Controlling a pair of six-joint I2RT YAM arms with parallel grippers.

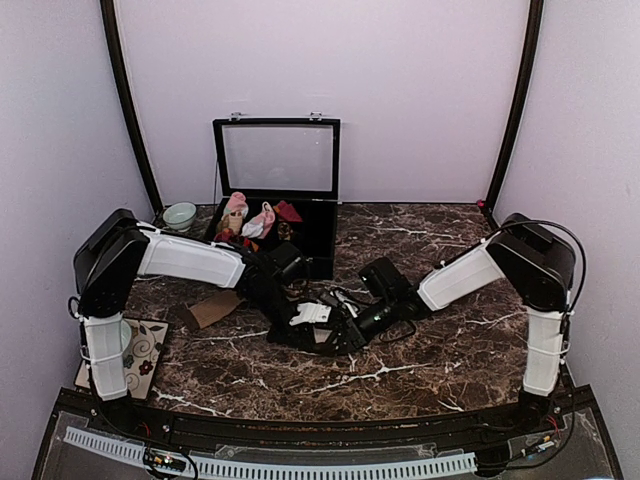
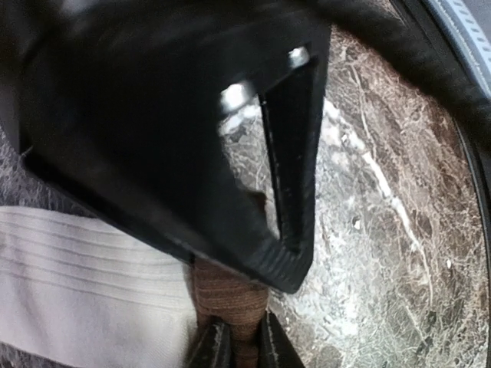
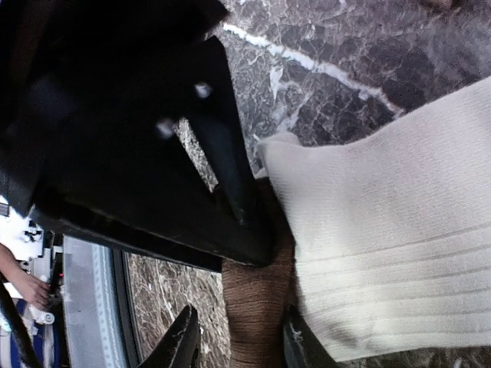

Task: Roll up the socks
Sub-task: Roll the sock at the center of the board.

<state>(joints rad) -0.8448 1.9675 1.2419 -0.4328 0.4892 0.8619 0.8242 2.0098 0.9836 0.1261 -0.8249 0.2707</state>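
A cream sock (image 1: 312, 313) with a dark brown patch lies at the table's middle, between both grippers. In the left wrist view the cream fabric (image 2: 77, 284) spreads to the left, and my left gripper (image 2: 238, 341) is shut on the brown patch (image 2: 230, 303). My right gripper (image 3: 242, 341) faces it from the other side. Its jaws stand open around the same brown patch (image 3: 257, 307): one finger touches the cloth and the other stands clear. The cream sock (image 3: 383, 253) fills the right of that view. A tan-brown sock (image 1: 212, 308) lies flat left of the arms.
An open black box (image 1: 320, 235) with a raised glass lid stands at the back and holds pink-and-white bundles (image 1: 250, 215) and a dark red one (image 1: 288, 211). A pale bowl (image 1: 180, 215) sits beside it. A patterned mat (image 1: 145, 352) lies at the near left.
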